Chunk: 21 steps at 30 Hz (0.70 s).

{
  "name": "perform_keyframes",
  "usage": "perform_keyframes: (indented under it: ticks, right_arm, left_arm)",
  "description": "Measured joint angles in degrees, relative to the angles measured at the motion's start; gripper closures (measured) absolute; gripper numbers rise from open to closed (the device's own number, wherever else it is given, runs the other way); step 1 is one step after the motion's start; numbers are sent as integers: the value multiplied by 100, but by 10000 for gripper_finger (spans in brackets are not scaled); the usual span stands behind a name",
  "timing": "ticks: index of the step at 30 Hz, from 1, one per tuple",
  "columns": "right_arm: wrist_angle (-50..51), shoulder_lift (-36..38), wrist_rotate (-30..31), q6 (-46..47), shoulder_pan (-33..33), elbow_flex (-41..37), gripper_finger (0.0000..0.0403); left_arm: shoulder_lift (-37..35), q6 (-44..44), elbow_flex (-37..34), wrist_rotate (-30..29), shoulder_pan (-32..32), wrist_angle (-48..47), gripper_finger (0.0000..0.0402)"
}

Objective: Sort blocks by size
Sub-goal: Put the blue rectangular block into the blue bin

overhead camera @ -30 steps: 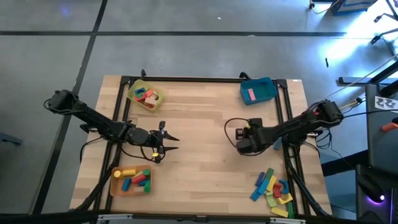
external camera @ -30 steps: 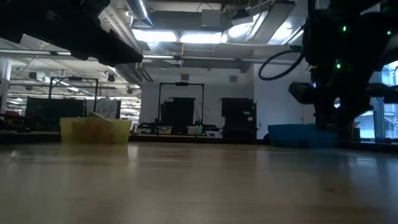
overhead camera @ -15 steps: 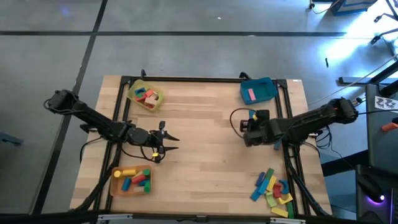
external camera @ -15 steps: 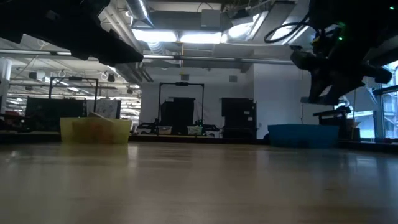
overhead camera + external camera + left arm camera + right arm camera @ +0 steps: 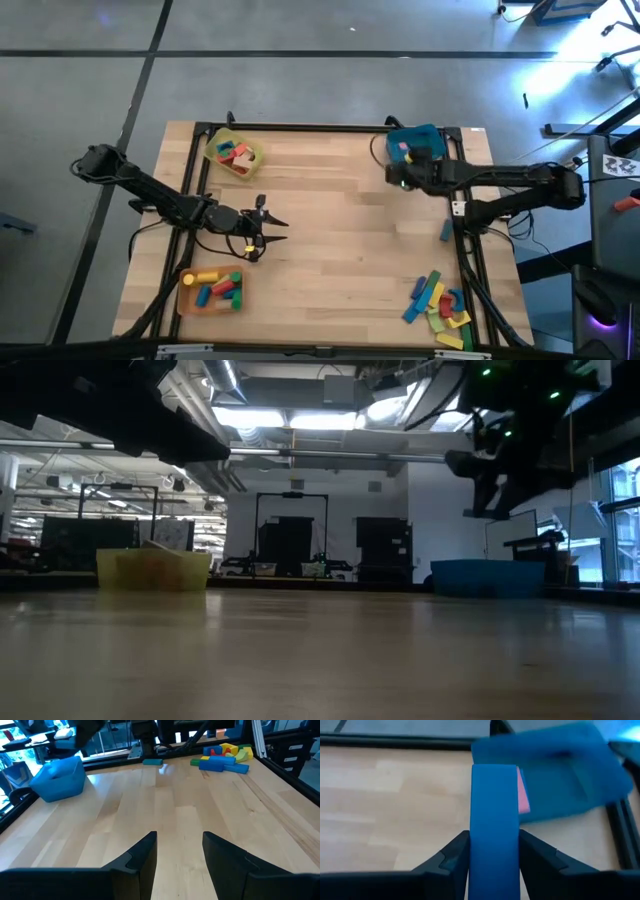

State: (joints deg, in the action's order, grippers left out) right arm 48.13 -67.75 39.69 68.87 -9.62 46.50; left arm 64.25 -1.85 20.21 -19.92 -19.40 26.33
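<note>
The right gripper [image 5: 494,851] hangs above the far right corner of the wooden worktop [image 5: 330,220], its jaws clamped on a long blue block [image 5: 494,820] that stands up between them. Just ahead of it sits the blue tray [image 5: 424,137], with a pink block [image 5: 522,795] lying inside. From table height, the right arm shows dark against the ceiling lights, raised well clear of the worktop, the blue tray behind and below it.

The left gripper [image 5: 268,229] waits over the left half of the worktop, between the yellow tray [image 5: 222,140] at the far left corner and the orange tray [image 5: 186,290] at the near left. Its jaws stand parted with nothing between them, bare wood showing in the gap.

The yellow tray holds a few small red, pink and green blocks [image 5: 236,155]. The orange tray holds mid-sized pieces [image 5: 215,286], among them a yellow cylinder, a red one, and blue and green blocks. The unsorted blocks [image 5: 438,303] lie heaped at the near right corner: blue bars, a green bar, yellow pieces and a red arch, touching and overlapping one another. One small blue-green block [image 5: 446,231] lies alone by the right rail of the dark frame [image 5: 300,128] that edges the worktop, well apart from the heap.
</note>
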Motion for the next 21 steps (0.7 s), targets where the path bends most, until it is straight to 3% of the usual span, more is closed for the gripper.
perform_keyframes:
  ticks: [6, 11, 16, 21]
  right_arm:
    - [-810, -136, -153, -1647, -1321, -2, 253]
    - [-1587, -629, -665, -2864, -2194, -4, 252]
    - [-2149, -1226, -1081, -3764, -2777, -4, 252]
    - [-2141, -1554, -1087, -4088, -3078, -4, 252]
  left_arm:
    - [-1, -2, 0, 0, 0, -7, 259]
    - [-2, 2, 0, 0, 0, -22, 259]
    - [-2, -37, 0, 0, 0, -22, 259]
    - [-2, -106, 0, -20, 4, -20, 259]
